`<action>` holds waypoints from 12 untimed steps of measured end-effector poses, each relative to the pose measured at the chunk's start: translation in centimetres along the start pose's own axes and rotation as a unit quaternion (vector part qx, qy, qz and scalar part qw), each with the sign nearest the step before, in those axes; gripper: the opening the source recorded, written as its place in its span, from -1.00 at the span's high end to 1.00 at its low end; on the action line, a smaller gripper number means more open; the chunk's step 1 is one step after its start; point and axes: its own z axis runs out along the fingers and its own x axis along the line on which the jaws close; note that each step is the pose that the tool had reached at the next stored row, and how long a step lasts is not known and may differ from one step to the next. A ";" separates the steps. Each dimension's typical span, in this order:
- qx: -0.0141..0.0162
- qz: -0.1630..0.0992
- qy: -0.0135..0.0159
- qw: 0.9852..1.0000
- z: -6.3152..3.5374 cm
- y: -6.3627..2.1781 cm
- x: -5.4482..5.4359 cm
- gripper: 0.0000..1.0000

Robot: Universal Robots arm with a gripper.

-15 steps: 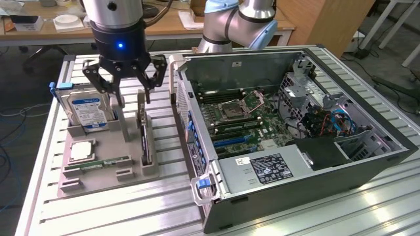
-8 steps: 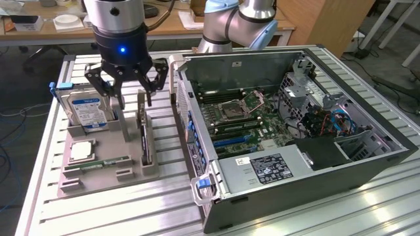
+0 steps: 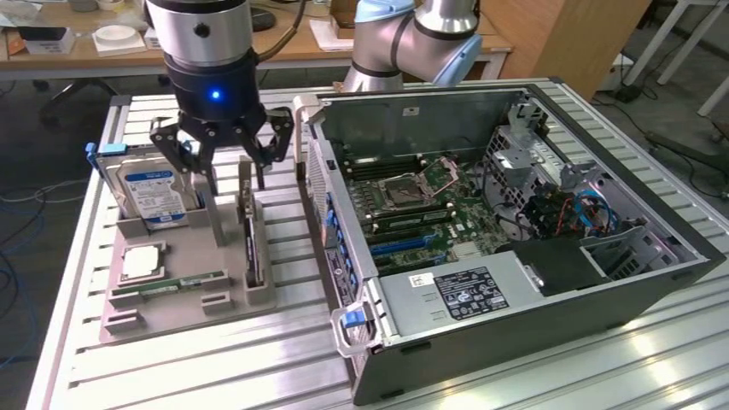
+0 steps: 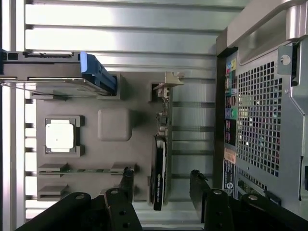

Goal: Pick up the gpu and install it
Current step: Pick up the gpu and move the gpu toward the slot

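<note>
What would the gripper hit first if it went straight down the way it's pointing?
Probably the gpu: it stands on edge in the grey tray, in line with the gap of the open gripper. Depth is unclear.

nothing here reads cleanly. the gpu (image 4: 159,178), standing on edge along the tray (image 4: 89,106) edge nearest the computer case (image 3: 547,337), has a line of white lettering on its upper edge, too small to make out. the hard drive (image 3: 154,192) at a tray corner wears a blue-and-white label, and the power supply (image 3: 456,295) at a corner of the case has a black-and-white sticker. neither print can be read.
</note>
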 end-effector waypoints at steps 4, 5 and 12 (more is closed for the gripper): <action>0.000 0.000 0.000 1.000 0.23 -0.26 -0.1 -0.18; 0.000 0.000 0.000 1.000 0.30 -0.30 -0.1 -0.18; 0.000 0.000 0.000 1.000 1.00 -0.46 -0.2 -0.18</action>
